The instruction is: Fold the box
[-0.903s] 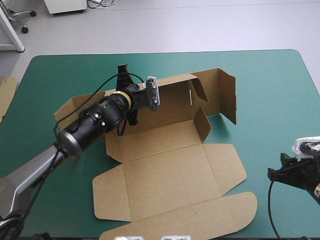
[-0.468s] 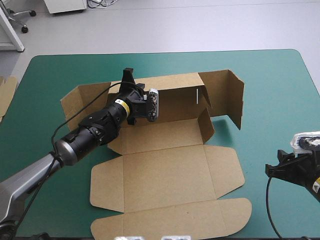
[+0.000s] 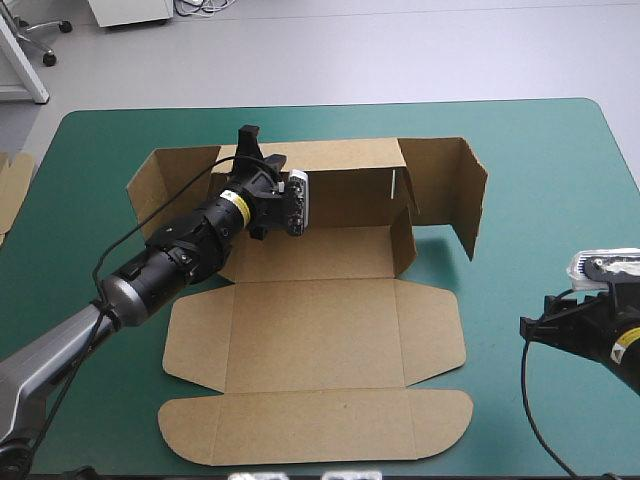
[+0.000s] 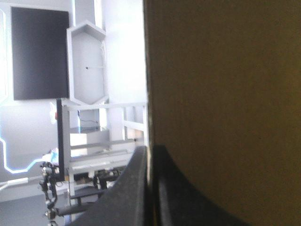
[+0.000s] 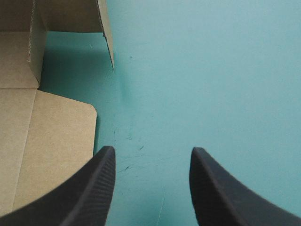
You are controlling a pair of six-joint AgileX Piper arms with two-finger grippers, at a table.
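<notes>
**High view.** The box (image 3: 315,340) lies about mid-table on the teal-green cover (image 3: 540,180). Its base and lid panels are flat toward the near edge, and its far wall stands upright with a side flap raised at each end (the right-hand flap angles back toward the near edge). My left gripper (image 3: 255,150) sits at the top edge of that far wall, toward its left end, with the arm reaching in over the box's left side. My right gripper (image 3: 537,325) is near the table's right edge, well apart from the box. I also note a piece of more board (image 3: 12,190) at the table's left edge.

**Left wrist view.** The left gripper (image 4: 150,149) has its two black fingers (image 4: 134,188) all but closed. The edge of the box (image 4: 221,94) is pinched between them as a thin sheet.

**Right wrist view.** The right gripper (image 5: 152,150) has its fingers wide apart and holds nothing. I see bare teal-green cover (image 5: 211,70) under and ahead of it. A rounded flap of the box (image 5: 47,141) lies flat just beside one finger.
</notes>
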